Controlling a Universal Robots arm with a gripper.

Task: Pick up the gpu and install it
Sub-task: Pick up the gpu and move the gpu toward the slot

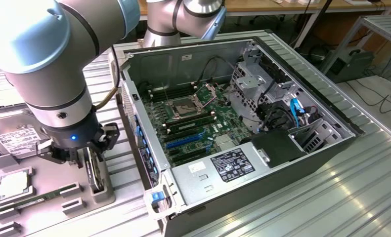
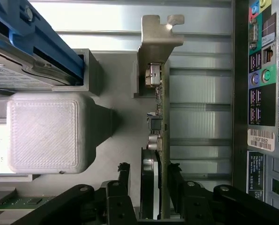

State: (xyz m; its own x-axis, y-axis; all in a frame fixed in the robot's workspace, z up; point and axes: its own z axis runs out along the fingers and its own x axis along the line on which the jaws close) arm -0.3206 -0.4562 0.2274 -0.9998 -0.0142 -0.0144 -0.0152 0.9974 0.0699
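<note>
The gpu (image 1: 98,174) stands on edge in a slot of the grey parts holder (image 1: 50,173), at the exterior view's left of the open computer case (image 1: 248,98). My gripper (image 1: 92,157) is lowered over its top edge. In the wrist view the gpu (image 2: 160,117) is a thin dark card with its silvery bracket (image 2: 160,33) at the far end. My gripper (image 2: 150,168) straddles the card's near end. One black finger (image 2: 174,176) lies against the card, and a narrow gap separates the other finger (image 2: 125,176) from it. The jaws are partly drawn in.
The holder also carries a hard drive (image 1: 17,138), a CPU (image 1: 14,182) and a green memory stick (image 1: 33,200). The case's motherboard has blue slots (image 1: 182,143) facing up. The case's rear port panel (image 2: 263,93) runs close beside the card. A grey printed block (image 2: 43,131) stands on its other side.
</note>
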